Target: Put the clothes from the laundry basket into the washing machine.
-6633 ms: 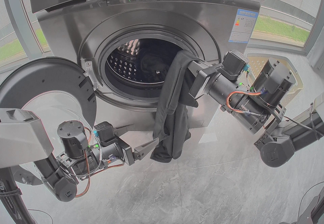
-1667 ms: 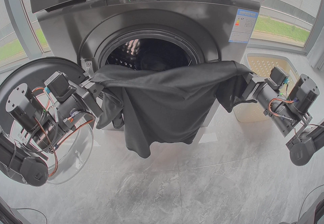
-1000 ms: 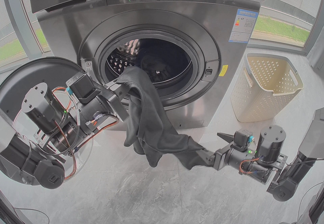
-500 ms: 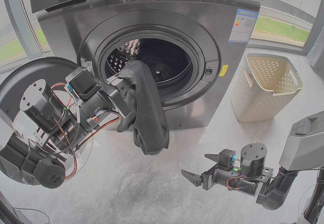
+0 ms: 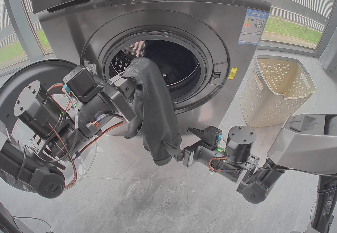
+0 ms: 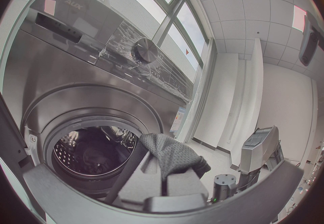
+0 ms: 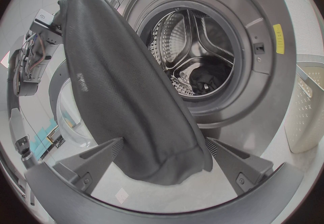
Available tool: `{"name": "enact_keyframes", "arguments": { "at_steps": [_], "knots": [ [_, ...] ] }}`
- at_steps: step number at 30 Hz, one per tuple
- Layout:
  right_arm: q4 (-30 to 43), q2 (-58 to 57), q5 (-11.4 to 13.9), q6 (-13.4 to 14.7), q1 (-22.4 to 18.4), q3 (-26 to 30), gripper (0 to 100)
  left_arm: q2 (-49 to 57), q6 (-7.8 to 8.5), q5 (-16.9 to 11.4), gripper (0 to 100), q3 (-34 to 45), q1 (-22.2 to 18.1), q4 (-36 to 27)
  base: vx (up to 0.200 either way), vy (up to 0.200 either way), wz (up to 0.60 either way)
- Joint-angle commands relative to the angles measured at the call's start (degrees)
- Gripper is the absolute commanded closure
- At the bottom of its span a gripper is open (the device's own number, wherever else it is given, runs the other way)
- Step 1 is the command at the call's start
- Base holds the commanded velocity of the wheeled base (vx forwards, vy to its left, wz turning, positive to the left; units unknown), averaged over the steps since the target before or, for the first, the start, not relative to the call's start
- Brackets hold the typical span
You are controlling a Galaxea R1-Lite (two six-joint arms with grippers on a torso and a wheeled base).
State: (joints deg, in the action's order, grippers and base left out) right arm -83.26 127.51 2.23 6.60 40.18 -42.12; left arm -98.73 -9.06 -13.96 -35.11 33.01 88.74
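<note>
A dark grey garment hangs from my left gripper, which is shut on its top end just in front of the washing machine's open drum. The cloth bunches over the left gripper in the left wrist view. My right gripper is open, its fingers on either side of the garment's hanging lower end. Another dark piece lies inside the drum. The cream laundry basket stands on the floor to the right, with no clothes visible inside.
The machine's round door is swung open at the left, behind my left arm. Grey floor lies open in front of the machine. Windows surround the machine.
The right gripper, open after releasing the garment, has come down and moved left to straddle its hanging end. The left gripper has lifted the garment toward the drum.
</note>
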Motion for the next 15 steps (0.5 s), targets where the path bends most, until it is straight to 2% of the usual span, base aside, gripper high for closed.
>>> {"name": "enact_keyframes", "arguments": {
  "at_steps": [1,15],
  "knots": [
    [0.6,6.2,0.2,-0.5,0.3,-7.9,0,1.6,-0.08,-0.2,100,0.0,0.8,-0.1,0.0,0.0,0.0],
    [2.8,14.4,0.1,-1.3,-1.1,-22.0,0,3.0,-0.08,-0.3,100,0.0,2.5,-0.1,0.0,0.0,0.0]
  ]
}}
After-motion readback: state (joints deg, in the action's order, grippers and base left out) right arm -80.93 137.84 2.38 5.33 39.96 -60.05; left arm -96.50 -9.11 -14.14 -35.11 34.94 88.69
